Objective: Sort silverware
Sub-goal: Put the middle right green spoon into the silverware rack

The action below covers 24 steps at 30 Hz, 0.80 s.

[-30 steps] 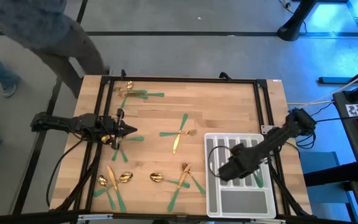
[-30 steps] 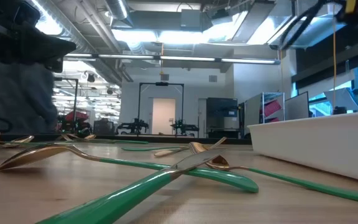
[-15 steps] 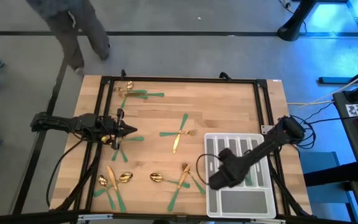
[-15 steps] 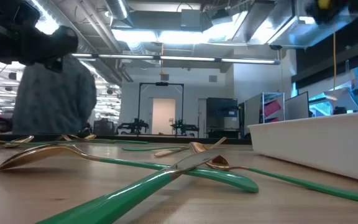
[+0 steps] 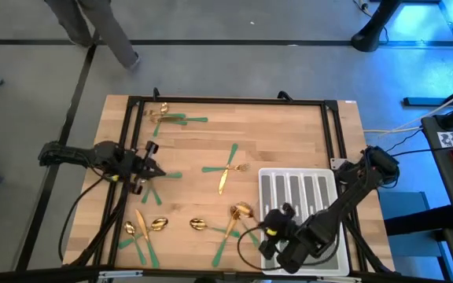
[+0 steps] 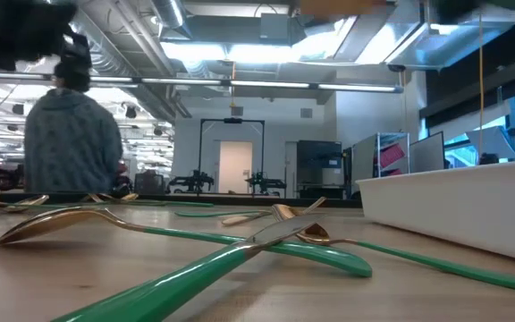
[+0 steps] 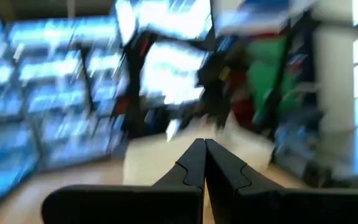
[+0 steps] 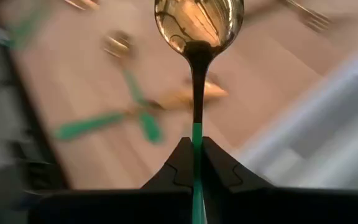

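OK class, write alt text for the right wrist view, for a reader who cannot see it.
The right gripper is shut on the green handle of a spoon, whose shiny gold bowl points away from the camera. Behind it, blurred, lie more green-handled silverware on the wooden table and part of a pale tray.

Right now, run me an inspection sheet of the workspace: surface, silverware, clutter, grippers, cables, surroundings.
Surface: wooden table inside a black frame.
Job's things: silverware scattered over the table in small crossed piles; one spoon is lifted, bowl outward.
Clutter: nothing seen besides the pale grey divided tray at the table's right side, long slots showing no pieces.
Grippers: right gripper shut on the spoon's green handle, by the tray's near left corner; left gripper shut, holding nothing, above the table's left side.
Cables: black leads along the frame and off the right edge.
Surroundings: a person behind the table.
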### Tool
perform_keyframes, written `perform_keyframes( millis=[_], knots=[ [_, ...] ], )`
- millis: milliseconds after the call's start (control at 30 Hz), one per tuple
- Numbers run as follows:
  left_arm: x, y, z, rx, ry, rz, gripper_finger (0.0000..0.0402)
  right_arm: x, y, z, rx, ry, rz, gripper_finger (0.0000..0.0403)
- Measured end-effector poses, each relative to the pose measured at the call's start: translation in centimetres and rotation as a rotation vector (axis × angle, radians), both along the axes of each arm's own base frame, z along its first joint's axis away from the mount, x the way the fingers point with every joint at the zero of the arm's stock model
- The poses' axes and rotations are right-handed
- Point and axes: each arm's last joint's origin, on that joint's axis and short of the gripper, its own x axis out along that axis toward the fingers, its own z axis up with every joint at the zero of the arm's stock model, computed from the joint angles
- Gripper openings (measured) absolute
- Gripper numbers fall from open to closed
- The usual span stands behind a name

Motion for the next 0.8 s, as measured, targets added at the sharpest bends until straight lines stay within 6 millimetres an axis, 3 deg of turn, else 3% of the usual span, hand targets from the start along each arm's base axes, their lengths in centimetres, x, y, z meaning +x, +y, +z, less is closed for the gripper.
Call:
perform_keyframes(
  millis=[200, 300, 433, 600, 800],
  knots=[
    [1.2, -0.4, 0.2, 0.099, -0.026, -0.053, 0.002, 3.9, 0.1, 1.2, 0.086, -0.29, 0.383, 0.0005],
    [2.2, -0.7, 0.3, 0.101, -0.042, -0.1, 0.0057, 5.4, -0.8, 1.8, 0.075, -0.411, 0.524, 0.0005],
    [4.0, -1.2, 0.2, 0.092, -0.031, -0.157, 0.0116, 6.8, -3.1, 0.9, 0.08, -0.443, 0.653, 0.0005],
    [8.6, -2.8, 1.2, 0.146, 0.048, -0.205, 0.0175, 8.3, -7.0, -0.6, 0.067, -0.529, 0.716, 0.0005],
    [14.7, -4.3, 2.1, 0.194, 0.083, -0.22, 0.0219, 8.4, -10.3, -2.4, 0.05, -0.657, 0.84, 0.0005]
  ],
)
